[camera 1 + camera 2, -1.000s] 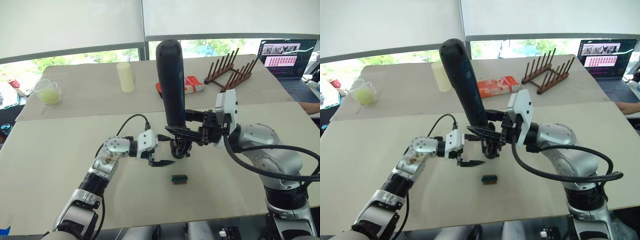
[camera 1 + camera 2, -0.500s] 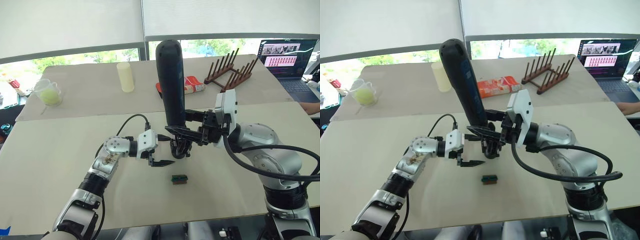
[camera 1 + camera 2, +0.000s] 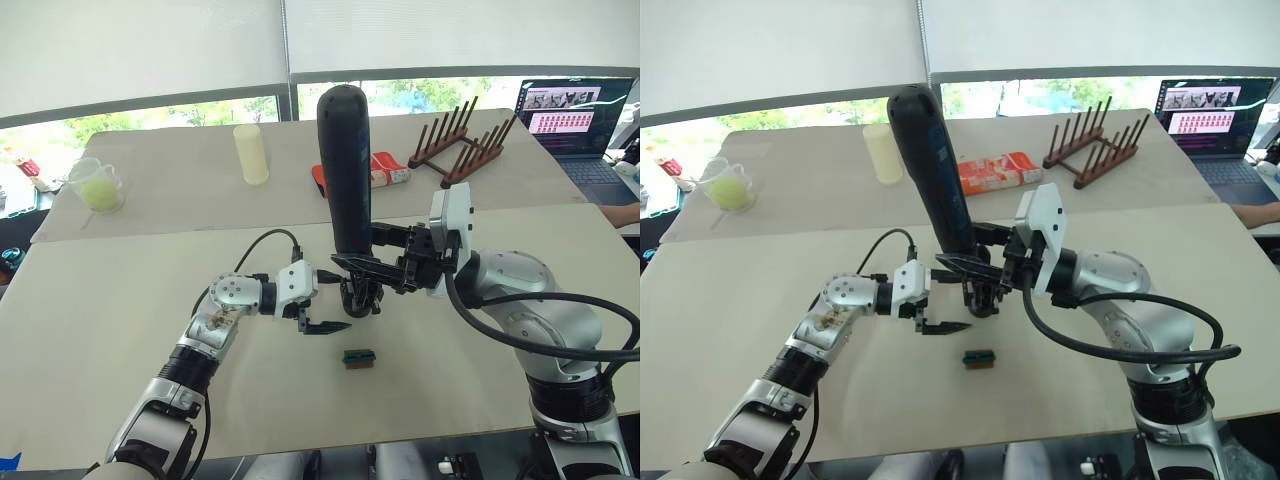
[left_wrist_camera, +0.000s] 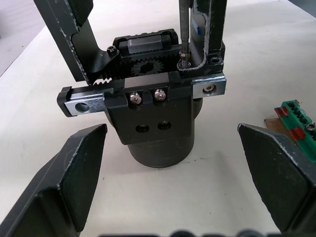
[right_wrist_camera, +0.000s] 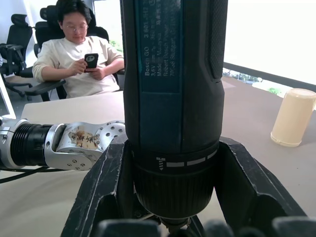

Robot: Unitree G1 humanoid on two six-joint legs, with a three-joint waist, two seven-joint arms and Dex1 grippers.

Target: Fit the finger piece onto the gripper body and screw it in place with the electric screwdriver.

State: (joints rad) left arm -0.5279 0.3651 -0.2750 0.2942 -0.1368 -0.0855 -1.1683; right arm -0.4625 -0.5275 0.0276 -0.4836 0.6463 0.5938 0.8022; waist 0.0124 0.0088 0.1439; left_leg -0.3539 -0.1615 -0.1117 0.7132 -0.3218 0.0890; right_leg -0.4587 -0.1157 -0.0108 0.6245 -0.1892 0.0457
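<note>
Black electric screwdriver [image 5: 173, 98] in right claw [image 5: 173, 197], "Bosch GO" on label

The gripper body [image 3: 361, 296] is set on the counter [image 3: 120, 330], between both pincers, behind a terminal block [image 3: 359, 358].

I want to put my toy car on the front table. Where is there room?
Free: the table left of the left gripper, and the near edge below the green block. Crowded: the middle, where the right gripper holds the screwdriver over the gripper body.
</note>
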